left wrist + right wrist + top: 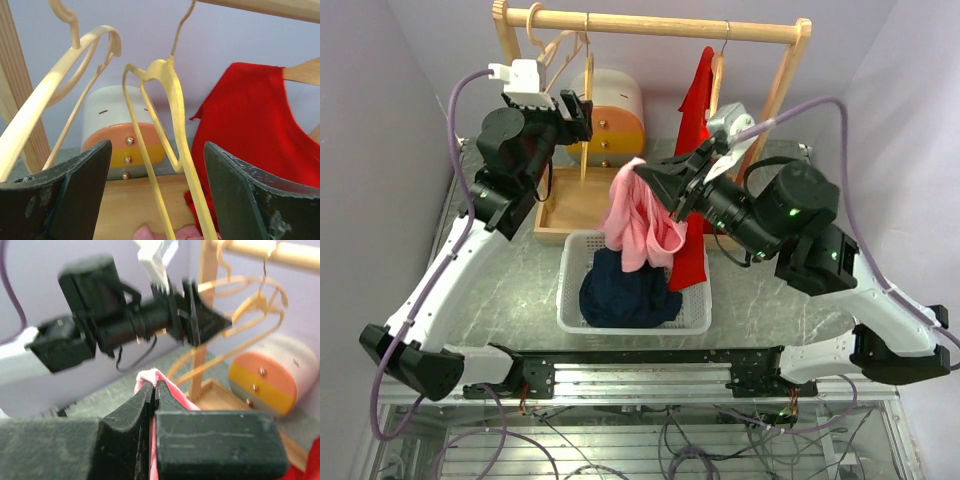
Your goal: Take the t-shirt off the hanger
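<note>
My right gripper (642,172) is shut on a pink t-shirt (638,222), which hangs from it above the white basket (572,300); the pink cloth (150,377) pokes out between the shut fingers in the right wrist view. My left gripper (588,113) is open, its fingers (80,175) either side of a bare cream hanger (167,115) on the wooden rail (660,25). That hanger (582,90) hangs free of cloth. A red t-shirt (695,150) hangs on another hanger at the rail's right; it also shows in the left wrist view (250,125).
A dark blue garment (628,290) lies in the basket. A white, orange and yellow small drawer unit (610,105) stands behind a wooden tray (565,205) under the rail. More bare hangers (60,90) hang at the rail's left. The rack's slanted legs (775,90) flank the space.
</note>
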### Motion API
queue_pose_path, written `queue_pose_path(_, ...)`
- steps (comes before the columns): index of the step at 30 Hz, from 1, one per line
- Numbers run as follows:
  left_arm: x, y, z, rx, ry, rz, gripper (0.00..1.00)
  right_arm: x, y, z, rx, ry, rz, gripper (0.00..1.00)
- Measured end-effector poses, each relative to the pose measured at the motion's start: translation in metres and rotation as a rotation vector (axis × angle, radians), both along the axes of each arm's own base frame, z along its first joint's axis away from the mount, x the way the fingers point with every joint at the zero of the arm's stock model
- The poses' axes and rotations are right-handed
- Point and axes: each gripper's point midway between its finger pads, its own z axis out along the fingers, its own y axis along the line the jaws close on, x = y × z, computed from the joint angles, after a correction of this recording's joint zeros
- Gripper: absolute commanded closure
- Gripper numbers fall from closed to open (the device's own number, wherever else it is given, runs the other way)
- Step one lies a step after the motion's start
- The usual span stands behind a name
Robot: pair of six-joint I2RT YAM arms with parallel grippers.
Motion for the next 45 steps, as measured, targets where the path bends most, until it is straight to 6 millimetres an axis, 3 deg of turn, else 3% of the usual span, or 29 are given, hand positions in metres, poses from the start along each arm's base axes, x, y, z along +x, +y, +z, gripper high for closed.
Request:
queue_pose_path(5, -0.027, -0.004, 0.005, -0.055, -0.007, -0.081, 0.18, -0.016, 0.0, 0.068, 0.088, -0.102, 0.086, 1.0)
queue_pose_path(10, -0.046, -0.006, 0.015, -0.088, -0.023, -0.141, 0.2, -0.036, -0.021, 0.128, 0.195, -0.204, 0.143, 1.0)
queue_pose_path(13, -0.057, -0.004, 0.024, -0.102, -0.044, -0.161, 0.2, -0.046, -0.036, 0.147, 0.237, -0.242, 0.158, 1.0)
queue_pose_path(16, -0.065, -0.002, 0.032, -0.11, -0.061, -0.171, 0.21, -0.048, -0.046, 0.146, 0.245, -0.254, 0.149, 0.99)
queue_pose_path(22, -0.073, -0.004, 0.032, -0.11, -0.062, -0.198, 0.24, -0.031, -0.048, 0.101, 0.175, -0.21, 0.061, 0.99)
queue_pose_path(32, -0.072, -0.018, 0.001, -0.086, 0.008, -0.265, 0.26, -0.001, -0.042, 0.037, 0.062, -0.126, -0.084, 1.0)
queue_pose_path(36, -0.072, -0.02, -0.003, -0.084, 0.017, -0.275, 0.26, 0.006, -0.032, -0.002, 0.012, -0.07, -0.099, 1.0)
queue_pose_path(40, -0.073, -0.02, -0.005, -0.081, 0.021, -0.278, 0.26, 0.013, -0.014, -0.081, -0.098, 0.029, -0.101, 1.0)
queue_pose_path(45, -0.076, -0.019, -0.001, -0.085, 0.009, -0.281, 0.26, 0.015, 0.0, -0.203, -0.265, 0.204, -0.114, 1.0)
